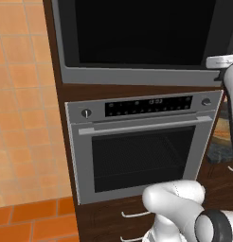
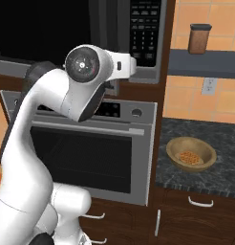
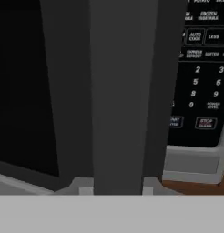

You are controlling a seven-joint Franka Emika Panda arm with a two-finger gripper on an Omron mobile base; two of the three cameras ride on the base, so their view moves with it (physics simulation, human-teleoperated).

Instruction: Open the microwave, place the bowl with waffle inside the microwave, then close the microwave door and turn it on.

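The microwave (image 1: 137, 42) is built in above the oven, and its door (image 1: 137, 28) of dark glass stands slightly ajar. In the hand view the door's slim dark vertical handle (image 3: 118, 91) runs up the middle, right against my gripper (image 3: 117, 191), which is shut on it. The black keypad (image 3: 200, 82) lies just right of the handle. In the right base view my gripper (image 2: 131, 67) presses against the microwave's lower front beside the keypad (image 2: 144, 28). The tan bowl (image 2: 173, 152) sits on the counter to the right with the golden waffle (image 2: 189, 157) in it.
A steel oven (image 2: 90, 153) with two round knobs and a bar handle sits below the microwave. The dark stone counter (image 2: 219, 139) lies to its right, with drawers underneath. A brown jar (image 2: 199, 38) stands on a shelf above the counter.
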